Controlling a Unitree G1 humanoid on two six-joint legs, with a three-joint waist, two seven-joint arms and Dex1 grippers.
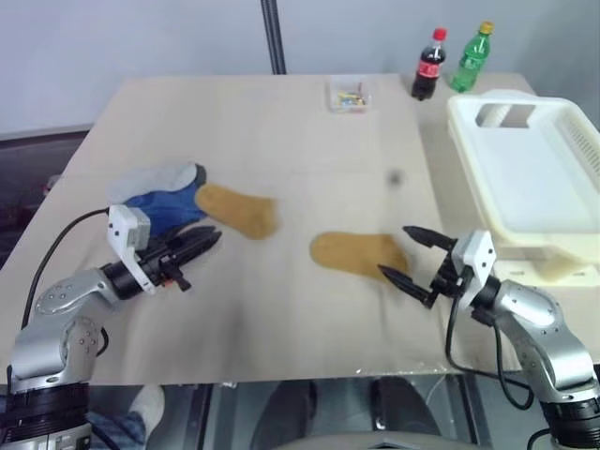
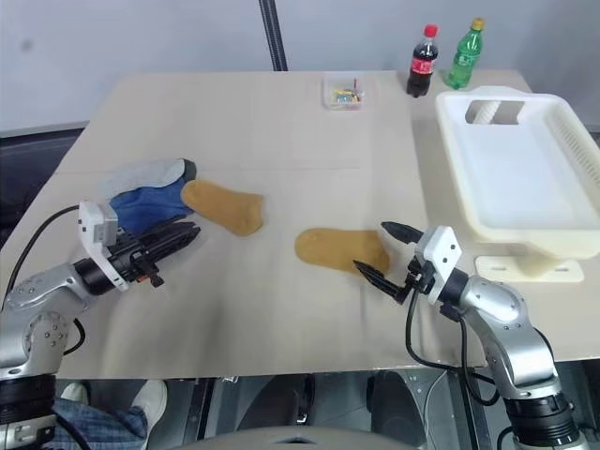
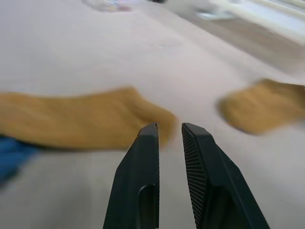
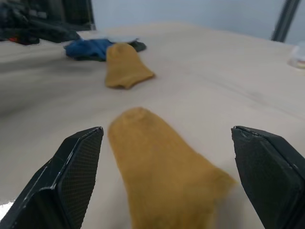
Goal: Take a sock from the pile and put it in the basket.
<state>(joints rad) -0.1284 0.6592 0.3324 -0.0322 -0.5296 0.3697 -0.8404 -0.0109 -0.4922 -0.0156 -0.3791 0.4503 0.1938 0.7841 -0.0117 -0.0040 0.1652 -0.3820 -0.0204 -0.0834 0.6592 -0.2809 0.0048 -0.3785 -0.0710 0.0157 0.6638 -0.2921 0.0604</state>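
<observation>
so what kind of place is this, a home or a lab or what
Probably a lab or test room, not a home: a bare table set before a plain wall, staged with socks, a white basket, two drink bottles and a small clear box.

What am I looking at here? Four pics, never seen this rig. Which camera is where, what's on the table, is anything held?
It is a two-armed humanoid robot at a table. Two pictures come from its head, looking down over both arms. The other two come from cameras on its wrists, each looking along that arm's own black fingers.

On the table lie a mustard sock in front of the right pincer, and a second mustard sock at the edge of a blue and grey pile by the left pincer. A white basket stands on the right, with two bottles and a small clear box at the far side.

Nothing is held. The right pincer is wide open with the near sock flat on the table beyond its fingers; the left is almost shut.
</observation>
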